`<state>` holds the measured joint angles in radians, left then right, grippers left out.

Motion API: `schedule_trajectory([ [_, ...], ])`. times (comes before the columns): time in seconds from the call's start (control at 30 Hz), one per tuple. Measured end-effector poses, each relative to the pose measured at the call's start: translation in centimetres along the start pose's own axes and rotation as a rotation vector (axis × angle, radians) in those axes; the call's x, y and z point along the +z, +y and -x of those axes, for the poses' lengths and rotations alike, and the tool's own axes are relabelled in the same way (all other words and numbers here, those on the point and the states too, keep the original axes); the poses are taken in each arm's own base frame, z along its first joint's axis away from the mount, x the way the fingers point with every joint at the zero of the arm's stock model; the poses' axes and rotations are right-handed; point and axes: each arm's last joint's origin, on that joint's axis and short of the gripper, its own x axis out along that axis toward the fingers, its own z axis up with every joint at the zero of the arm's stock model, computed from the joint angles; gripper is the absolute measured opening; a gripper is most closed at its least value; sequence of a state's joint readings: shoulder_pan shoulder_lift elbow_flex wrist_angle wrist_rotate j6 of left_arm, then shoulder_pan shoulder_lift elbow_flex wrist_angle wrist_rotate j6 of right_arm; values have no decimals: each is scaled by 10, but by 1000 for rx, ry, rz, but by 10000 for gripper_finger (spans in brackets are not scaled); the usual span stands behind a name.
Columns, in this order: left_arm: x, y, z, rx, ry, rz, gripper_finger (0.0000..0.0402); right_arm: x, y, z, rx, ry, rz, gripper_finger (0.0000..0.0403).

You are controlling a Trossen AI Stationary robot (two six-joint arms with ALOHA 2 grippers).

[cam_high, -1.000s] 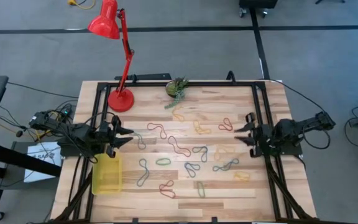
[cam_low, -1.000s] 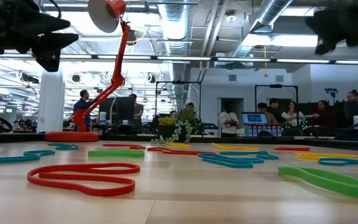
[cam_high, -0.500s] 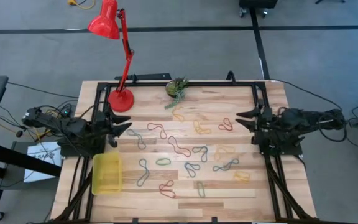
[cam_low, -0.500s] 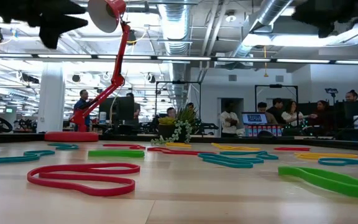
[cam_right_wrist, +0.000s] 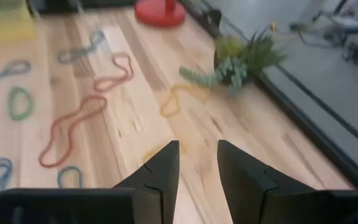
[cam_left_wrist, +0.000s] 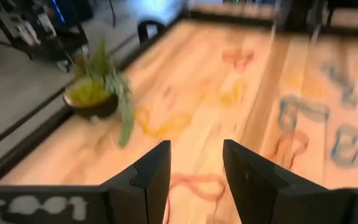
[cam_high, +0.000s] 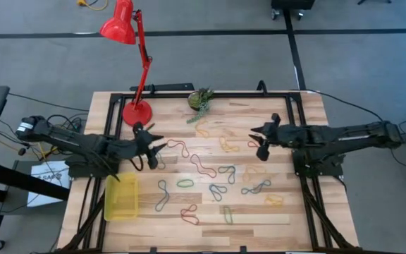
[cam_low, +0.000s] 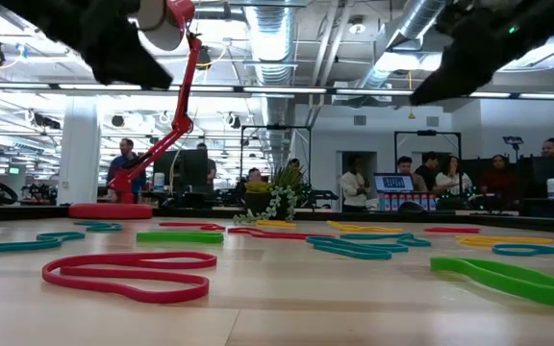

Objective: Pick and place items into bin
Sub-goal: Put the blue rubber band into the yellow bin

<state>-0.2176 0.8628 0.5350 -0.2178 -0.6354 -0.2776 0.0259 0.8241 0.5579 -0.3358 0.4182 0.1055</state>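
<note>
Two robot arms reach in over a wooden tabletop strewn with coloured rubber-band loops. The left end effector, fingers parted and holding nothing, hangs above the left side; the yellow bin sits just behind and below it at the near left edge, a red loop lies just ahead. The right end effector, also parted and empty, hovers beside a red loop and a yellow loop. A plant and red lamp stand beyond both
</note>
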Motion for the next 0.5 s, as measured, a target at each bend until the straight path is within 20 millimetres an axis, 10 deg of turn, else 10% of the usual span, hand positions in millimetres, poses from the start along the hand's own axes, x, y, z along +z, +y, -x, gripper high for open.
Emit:
schedule_trajectory([
  [0.5, 4, 0, -6, 116, -8, -53, 139, -9, 10, -22, 16, 115, 47, 102],
])
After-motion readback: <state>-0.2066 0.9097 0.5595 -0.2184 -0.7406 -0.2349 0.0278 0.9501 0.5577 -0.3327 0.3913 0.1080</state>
